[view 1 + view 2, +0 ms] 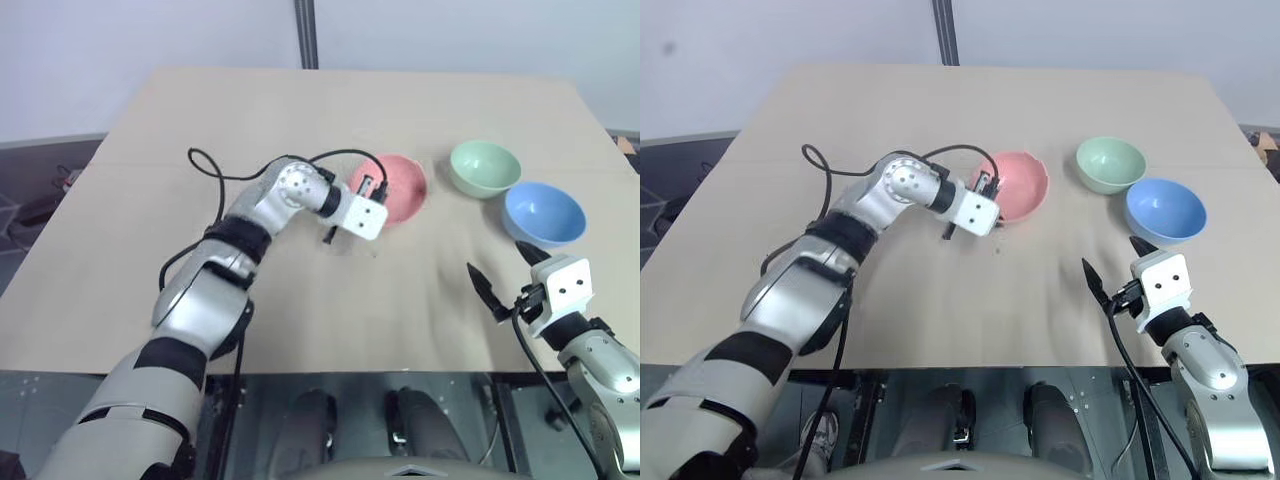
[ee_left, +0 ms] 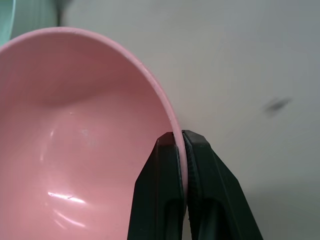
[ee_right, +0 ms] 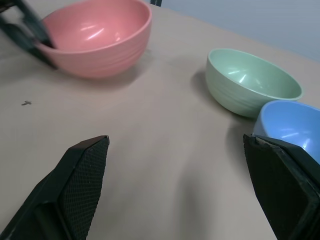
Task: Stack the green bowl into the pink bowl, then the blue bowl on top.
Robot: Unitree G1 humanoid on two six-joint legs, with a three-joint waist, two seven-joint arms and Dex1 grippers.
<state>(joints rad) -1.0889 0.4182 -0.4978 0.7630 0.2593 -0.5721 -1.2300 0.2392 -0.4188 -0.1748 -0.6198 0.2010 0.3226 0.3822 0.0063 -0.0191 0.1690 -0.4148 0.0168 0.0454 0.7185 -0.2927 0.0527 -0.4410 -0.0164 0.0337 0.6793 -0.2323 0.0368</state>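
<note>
Right gripper [image 1: 505, 275] gapes; left gripper [image 2: 180, 137] pinches upright pink bowl [image 2: 75, 130].

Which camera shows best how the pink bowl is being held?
The left wrist view: the left gripper is shut on the pink bowl's rim. Both eye views show the bowl partly behind that hand; the right wrist view shows its side.

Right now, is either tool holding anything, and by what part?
The left tool is shut on the pink bowl, pinching its rim. The right tool is open and holds nothing.
</note>
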